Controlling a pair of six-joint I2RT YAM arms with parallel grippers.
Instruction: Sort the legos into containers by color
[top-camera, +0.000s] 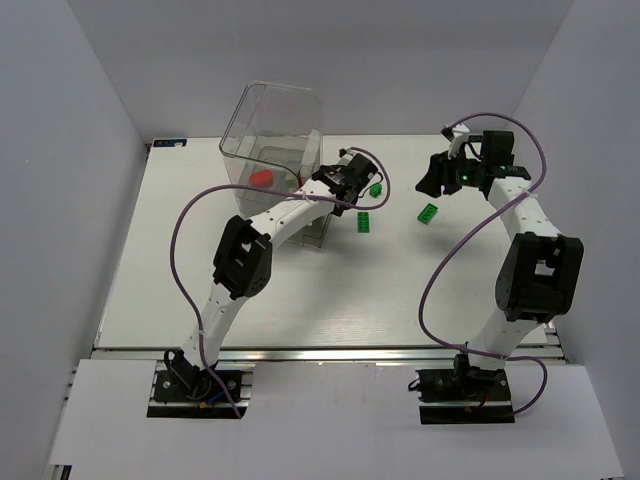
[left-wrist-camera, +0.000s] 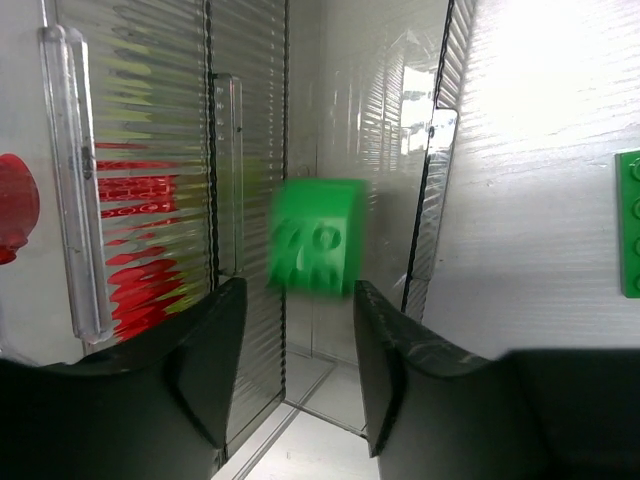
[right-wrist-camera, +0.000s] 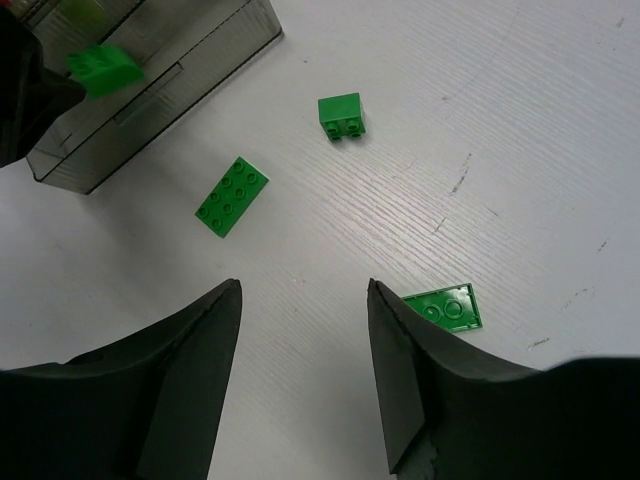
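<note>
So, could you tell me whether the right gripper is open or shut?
Open: the right gripper has its fingers apart, with white table showing between them and nothing held.

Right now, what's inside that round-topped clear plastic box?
Red pieces show through the wall of the clear plastic box. The left arm covers its lower part, but yellow-green pieces can also be seen.

overhead from behind, left wrist near box (left-wrist-camera: 250, 120), right wrist downward, sharing box
</note>
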